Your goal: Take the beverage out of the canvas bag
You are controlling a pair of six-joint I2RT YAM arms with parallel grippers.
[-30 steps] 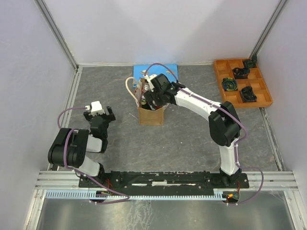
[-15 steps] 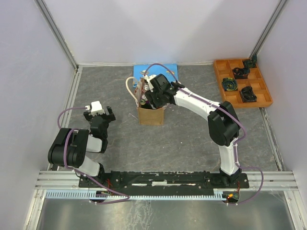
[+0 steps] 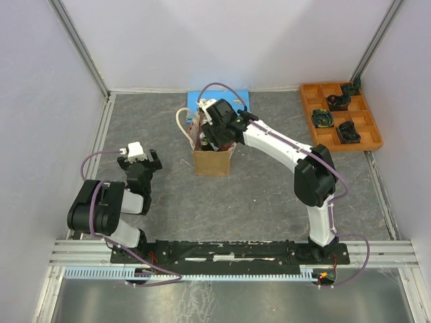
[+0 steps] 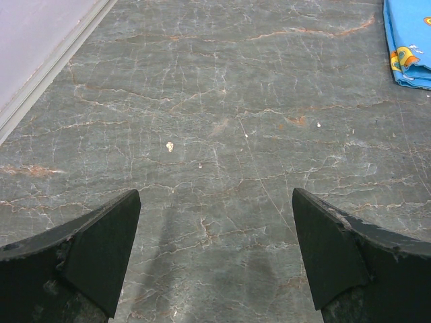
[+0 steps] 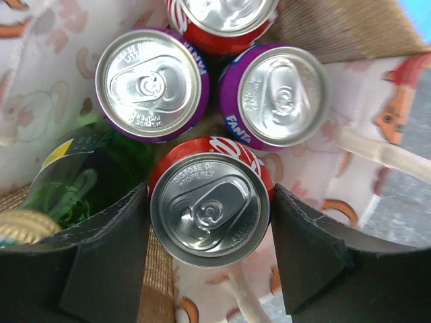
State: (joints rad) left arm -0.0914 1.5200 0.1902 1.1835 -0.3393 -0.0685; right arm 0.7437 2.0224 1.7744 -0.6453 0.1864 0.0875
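Note:
The canvas bag stands upright mid-table, and my right gripper reaches down into its mouth. In the right wrist view the bag's patterned lining surrounds several beverage cans. A red can sits between my right gripper's two fingers, which press against its sides. Behind it stand two purple cans and another red can. A green bottle lies at the left. My left gripper rests open over bare table, far left of the bag.
A folded blue cloth lies just behind the bag. An orange compartment tray with dark parts sits at the back right. A cream rope handle loops off the bag. White walls enclose the table.
My right gripper's fingers have closed in onto the red can inside the bag, and the wrist has shifted slightly away from me. The left arm has not moved.

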